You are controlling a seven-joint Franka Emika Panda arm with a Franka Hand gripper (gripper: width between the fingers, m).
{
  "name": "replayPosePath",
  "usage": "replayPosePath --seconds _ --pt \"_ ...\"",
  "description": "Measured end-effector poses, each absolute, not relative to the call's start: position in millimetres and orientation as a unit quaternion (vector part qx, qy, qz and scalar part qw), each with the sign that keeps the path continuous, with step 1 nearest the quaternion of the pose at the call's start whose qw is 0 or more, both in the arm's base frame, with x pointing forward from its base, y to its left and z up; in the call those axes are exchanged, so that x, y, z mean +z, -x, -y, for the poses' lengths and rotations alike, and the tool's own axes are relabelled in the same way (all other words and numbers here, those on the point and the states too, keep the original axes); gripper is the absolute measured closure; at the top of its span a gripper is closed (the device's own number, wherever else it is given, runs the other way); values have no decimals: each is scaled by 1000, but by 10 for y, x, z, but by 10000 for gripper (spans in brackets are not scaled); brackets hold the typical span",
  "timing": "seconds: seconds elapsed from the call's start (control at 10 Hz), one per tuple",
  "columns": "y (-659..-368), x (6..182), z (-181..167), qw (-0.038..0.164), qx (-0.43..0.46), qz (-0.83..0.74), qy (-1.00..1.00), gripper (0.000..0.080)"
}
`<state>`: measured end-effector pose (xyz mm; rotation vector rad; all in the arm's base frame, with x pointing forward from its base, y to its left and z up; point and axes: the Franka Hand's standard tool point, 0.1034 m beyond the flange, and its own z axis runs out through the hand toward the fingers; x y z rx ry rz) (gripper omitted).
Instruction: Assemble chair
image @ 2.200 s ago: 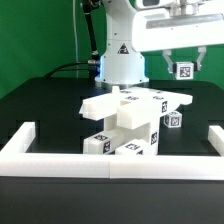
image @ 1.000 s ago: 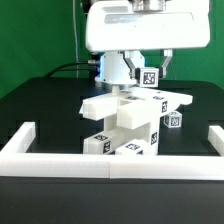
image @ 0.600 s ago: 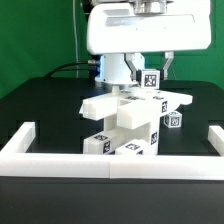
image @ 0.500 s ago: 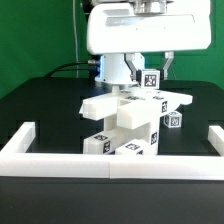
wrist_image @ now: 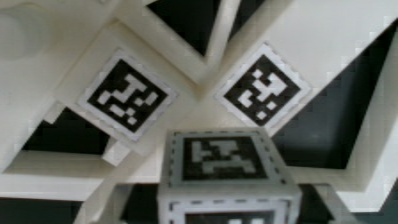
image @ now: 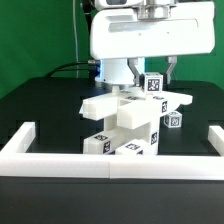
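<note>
- Chair: a stack of blocky white tagged parts, only partly built, sits in the middle of the black surface, behind the long white rail.
- The hand hangs just above the back of the stack, towards the exterior view's right. Its two fingers pinch a small tagged block between them.
- Change: about two seconds ago the hand held this block further to the exterior view's right, clear of the stack. It has since carried the block across over the parts, and in the last second it has crept slightly rightward and lower.
- The wrist view shows the held block's tag close up, with two tagged chair faces directly beyond it.
- Whether the block already touches the stack cannot be told.
- Judgement: transport seems over and fine alignment has begun. The block probably needs to be seated in its place on the flat slab.
- One small tagged piece lies loose beside the stack, on the exterior view's right.
</note>
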<state>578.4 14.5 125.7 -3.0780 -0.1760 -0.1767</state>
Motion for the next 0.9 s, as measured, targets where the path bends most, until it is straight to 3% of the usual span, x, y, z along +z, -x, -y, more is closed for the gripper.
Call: replayPosePath --seconds 0.9 --pt "-5799 1178 -59 17 -67 52 996 512"
